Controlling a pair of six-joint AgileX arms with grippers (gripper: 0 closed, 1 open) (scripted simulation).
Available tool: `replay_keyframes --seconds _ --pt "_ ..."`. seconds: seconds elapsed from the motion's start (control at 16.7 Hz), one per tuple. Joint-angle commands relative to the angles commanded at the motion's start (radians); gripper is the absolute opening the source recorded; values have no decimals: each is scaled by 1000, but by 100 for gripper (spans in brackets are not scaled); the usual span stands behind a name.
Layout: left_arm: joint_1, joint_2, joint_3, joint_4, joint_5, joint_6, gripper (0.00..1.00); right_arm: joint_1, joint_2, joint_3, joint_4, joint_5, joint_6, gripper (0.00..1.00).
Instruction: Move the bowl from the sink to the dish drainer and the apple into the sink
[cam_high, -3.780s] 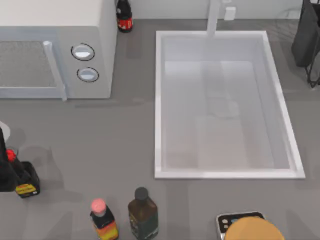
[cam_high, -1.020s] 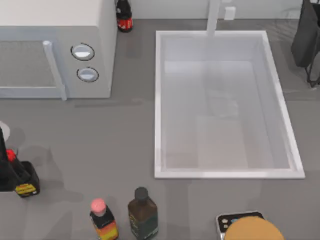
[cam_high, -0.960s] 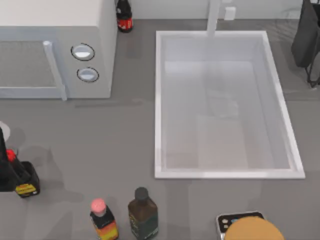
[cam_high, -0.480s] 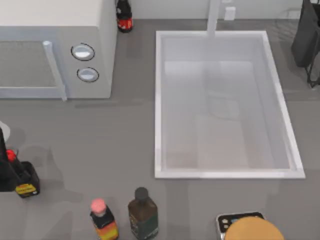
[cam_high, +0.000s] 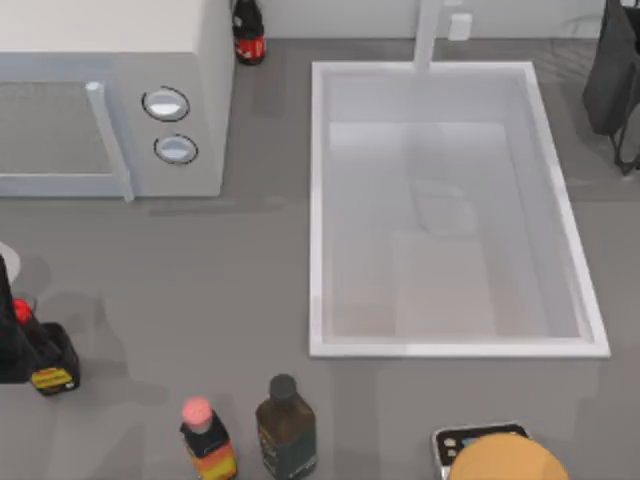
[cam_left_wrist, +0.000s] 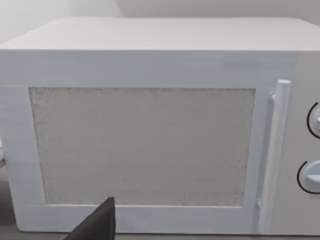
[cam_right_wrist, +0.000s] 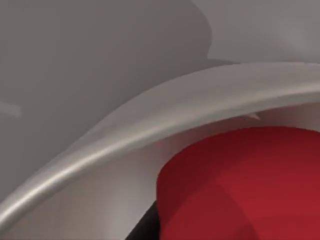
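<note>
The white sink (cam_high: 316, 210) takes up the centre-right of the table, its tap (cam_high: 428, 35) at the far rim. Its basin holds neither fruit nor dish. The bowl is out of view. A smooth bright red round shape, apparently the apple (cam_right_wrist: 240, 185), sits very close to the camera in the right wrist view, under a pale curved rim (cam_right_wrist: 150, 125). The dish drainer (cam_high: 612, 80) is apparently the dark shape at the far right edge, beyond the sink's far right corner. My left arm (cam_high: 10, 345) rests at the left edge, facing the microwave (cam_left_wrist: 145, 145).
A white microwave (cam_high: 110, 100) fills the far left, with a dark bottle (cam_high: 248, 35) behind it. Near the front stand a red-capped bottle (cam_high: 205, 440) and a dark bottle (cam_high: 285, 430). Another bottle (cam_high: 52, 368) stands beside my left arm. A tan-orange round thing (cam_high: 505, 460) lies front right.
</note>
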Motion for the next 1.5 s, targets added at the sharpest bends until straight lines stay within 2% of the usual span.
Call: replay_keyframes --seconds 0.3,1.08,1.5 --pt "0 0 0 0 0 0 100 0 11 -11 12 0 0 100" --pt "0 0 0 0 0 0 100 0 11 -11 12 0 0 2" --pt "0 0 0 0 0 0 100 0 11 -11 12 0 0 0"
